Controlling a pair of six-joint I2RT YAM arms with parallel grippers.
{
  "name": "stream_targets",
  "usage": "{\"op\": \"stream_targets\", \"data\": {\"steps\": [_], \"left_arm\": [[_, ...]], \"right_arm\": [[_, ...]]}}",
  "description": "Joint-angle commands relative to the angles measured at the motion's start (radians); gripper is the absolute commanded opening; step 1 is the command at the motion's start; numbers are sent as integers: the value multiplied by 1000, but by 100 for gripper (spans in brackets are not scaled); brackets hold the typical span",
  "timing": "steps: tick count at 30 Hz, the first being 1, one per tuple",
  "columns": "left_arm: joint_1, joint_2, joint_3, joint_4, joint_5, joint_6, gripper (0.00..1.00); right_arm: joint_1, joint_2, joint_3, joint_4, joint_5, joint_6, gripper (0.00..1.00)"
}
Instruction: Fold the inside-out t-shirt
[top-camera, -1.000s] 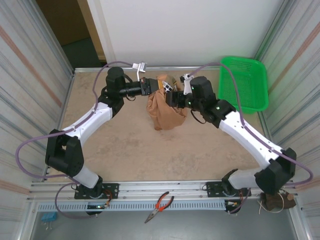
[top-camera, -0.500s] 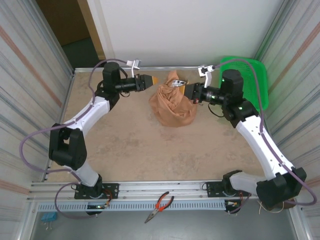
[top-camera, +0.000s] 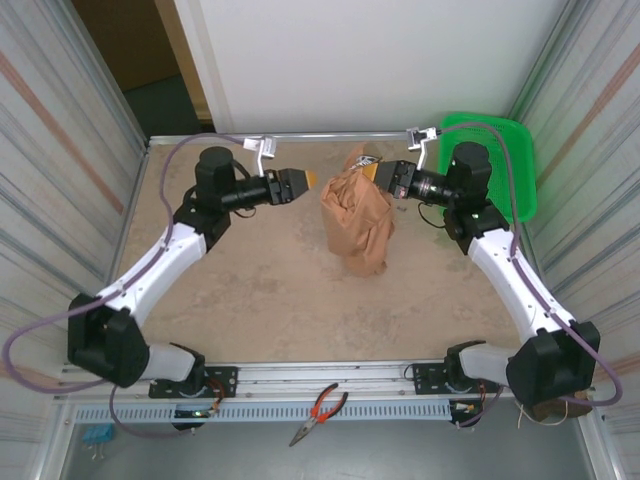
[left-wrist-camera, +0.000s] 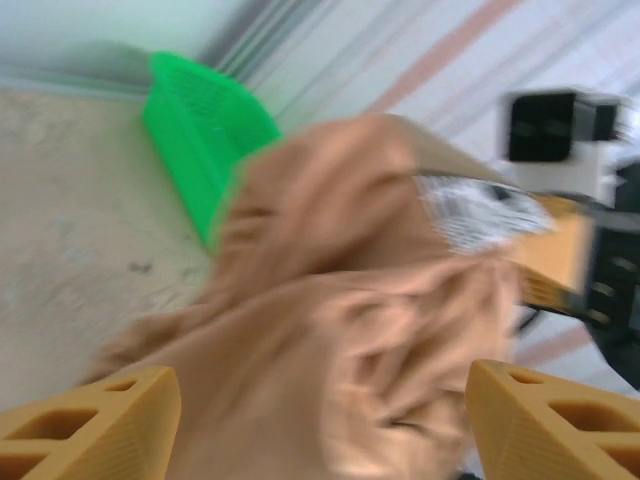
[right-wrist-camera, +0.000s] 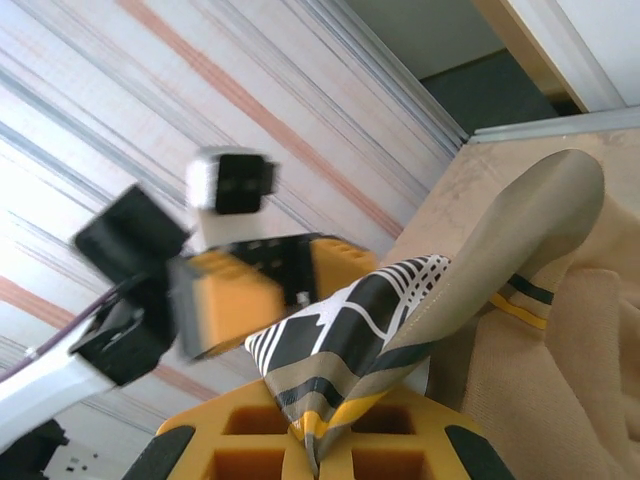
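Observation:
The tan t-shirt (top-camera: 358, 215) hangs in a bunched column over the back middle of the table, its lower end on the surface. My right gripper (top-camera: 374, 172) is shut on its collar edge. In the right wrist view the fingers (right-wrist-camera: 318, 440) pinch the collar by a black-and-white printed label (right-wrist-camera: 350, 310), with tan cloth (right-wrist-camera: 560, 360) to the right. My left gripper (top-camera: 306, 180) stands open just left of the shirt, apart from it. Its yellow fingertips (left-wrist-camera: 90, 420) are spread wide in the left wrist view, and the blurred shirt (left-wrist-camera: 340, 330) lies ahead of them.
A green mesh basket (top-camera: 490, 165) sits at the back right corner, seen also as the basket (left-wrist-camera: 200, 110) beyond the shirt. Red-handled pliers (top-camera: 320, 408) lie on the front rail. Corrugated walls close in both sides.
The left gripper let go of the shirt and drew back left, then moved toward the front. The right gripper closed on the collar and lifted it, and the shirt now hangs longer.

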Motion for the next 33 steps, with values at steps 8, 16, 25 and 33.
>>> {"op": "stream_targets", "data": {"steps": [8, 16, 25, 33], "left_arm": [[-108, 122, 86, -143, -208, 159, 77], [-108, 190, 70, -106, -199, 173, 43], [-23, 126, 63, 263, 235, 3, 0], [18, 182, 94, 515, 407, -219, 0]], "right_arm": [[39, -2, -1, 112, 6, 58, 0], [31, -1, -31, 156, 7, 100, 0], [-61, 141, -77, -56, 258, -12, 56], [-63, -3, -154, -165, 339, -36, 67]]}}
